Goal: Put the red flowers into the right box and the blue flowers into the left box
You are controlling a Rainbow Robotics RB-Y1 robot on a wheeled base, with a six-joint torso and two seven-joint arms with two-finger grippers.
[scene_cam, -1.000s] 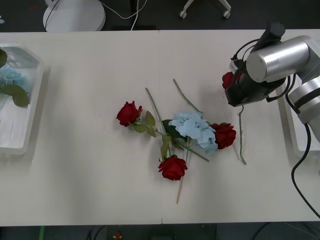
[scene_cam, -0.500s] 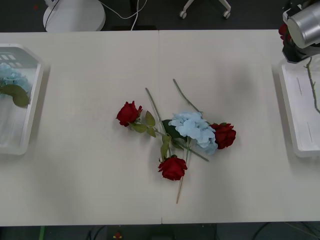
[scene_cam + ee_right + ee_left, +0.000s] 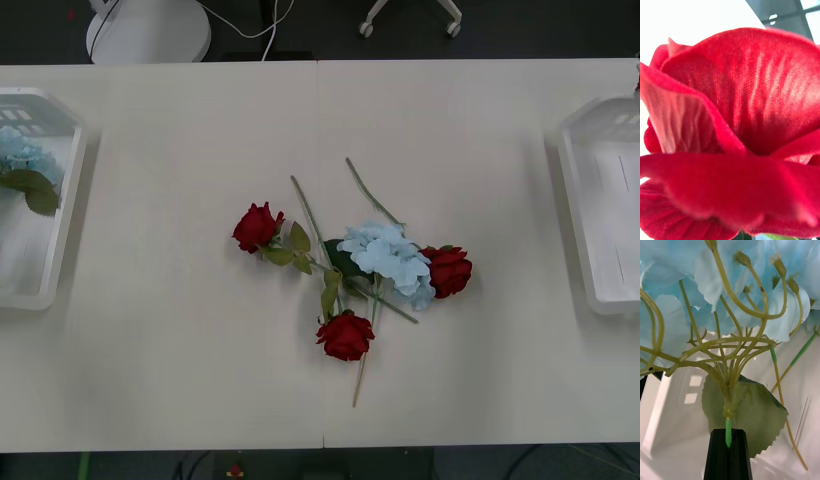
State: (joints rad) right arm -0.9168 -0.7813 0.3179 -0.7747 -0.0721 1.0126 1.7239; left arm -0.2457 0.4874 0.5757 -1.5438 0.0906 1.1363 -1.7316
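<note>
roses (image 3: 345, 335), deep red, green-stemmed

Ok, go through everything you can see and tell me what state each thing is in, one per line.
Left gripper: shut on a blue flower's stem.
Blue flower: held over the left box.
Left box: holds a blue flower.
Right box: looks empty.
Three red flowers: lying on the table.
Table's blue flower: lying across their stems.
</note>
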